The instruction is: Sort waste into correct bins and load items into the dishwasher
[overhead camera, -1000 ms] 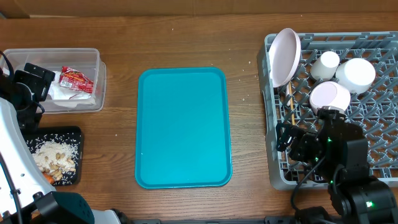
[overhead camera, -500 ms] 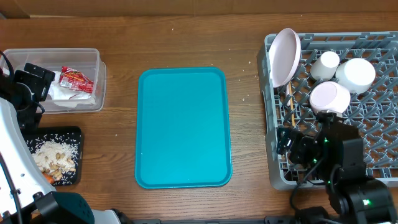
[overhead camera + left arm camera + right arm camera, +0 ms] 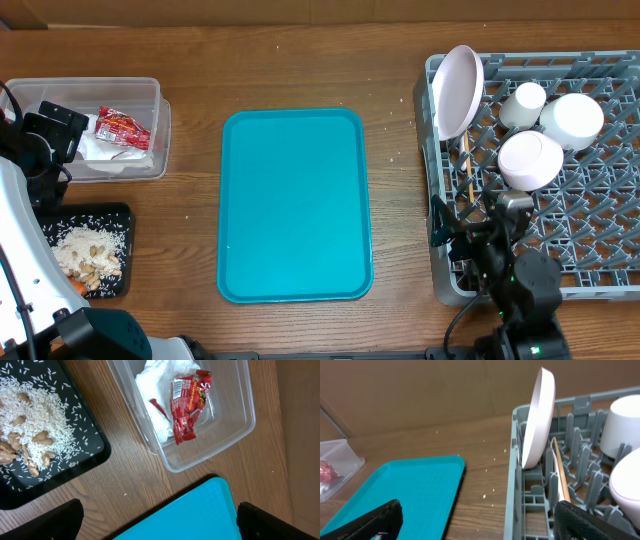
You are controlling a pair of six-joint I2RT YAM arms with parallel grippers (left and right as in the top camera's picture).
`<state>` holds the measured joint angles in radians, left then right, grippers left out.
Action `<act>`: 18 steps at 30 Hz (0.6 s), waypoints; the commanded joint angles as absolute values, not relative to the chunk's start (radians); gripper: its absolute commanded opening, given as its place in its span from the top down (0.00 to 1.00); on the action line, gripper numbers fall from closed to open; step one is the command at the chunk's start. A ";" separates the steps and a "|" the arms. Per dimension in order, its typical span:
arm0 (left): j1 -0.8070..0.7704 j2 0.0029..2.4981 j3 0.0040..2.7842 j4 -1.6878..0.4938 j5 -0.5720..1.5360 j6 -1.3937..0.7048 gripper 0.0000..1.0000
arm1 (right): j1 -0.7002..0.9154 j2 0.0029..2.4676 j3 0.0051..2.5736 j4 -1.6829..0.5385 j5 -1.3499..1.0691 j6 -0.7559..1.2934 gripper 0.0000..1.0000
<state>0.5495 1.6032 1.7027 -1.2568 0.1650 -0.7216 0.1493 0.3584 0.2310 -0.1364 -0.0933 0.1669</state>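
Observation:
The clear tub (image 3: 160, 140) at the far left holds the red wrapper (image 3: 122, 128) and white napkins (image 3: 95, 148); all show in the left wrist view, wrapper (image 3: 187, 407) on napkins (image 3: 155, 390). The black tray (image 3: 120, 275) holds rice scraps (image 3: 85, 250) and a carrot sliver (image 3: 78, 287). The grey dish rack (image 3: 600, 60) holds the upright plate (image 3: 457, 90), cup (image 3: 523, 103), two bowls (image 3: 572, 120) (image 3: 530, 158) and the fork (image 3: 466, 165). My left gripper (image 3: 52, 135) (image 3: 160, 512) is open and empty by the tub. My right gripper (image 3: 468, 232) (image 3: 477, 515) is open and empty at the rack's front-left corner.
A large teal serving tray (image 3: 295, 205) lies bare in the middle of the wooden table. A few rice grains (image 3: 487, 495) lie on the wood between it and the rack wall (image 3: 512, 485).
My right arm has moved down and a little left, still over the rack near its left wall. The left arm and all objects have stayed put.

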 commanded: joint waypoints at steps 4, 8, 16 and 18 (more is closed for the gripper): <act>0.542 1.599 1.712 -1.256 0.165 -0.699 0.00 | 0.125 0.221 0.101 -0.007 -0.106 0.076 0.00; 0.542 1.599 1.712 -1.256 0.165 -0.699 0.00 | 0.079 0.155 0.070 -0.004 -0.138 0.077 0.00; 0.542 1.599 1.712 -1.256 0.165 -0.699 0.00 | 0.008 0.009 0.051 -0.004 -0.133 0.070 0.00; 0.542 1.599 1.712 -1.256 0.165 -0.699 0.00 | 0.005 0.002 0.050 0.013 -0.125 0.058 0.00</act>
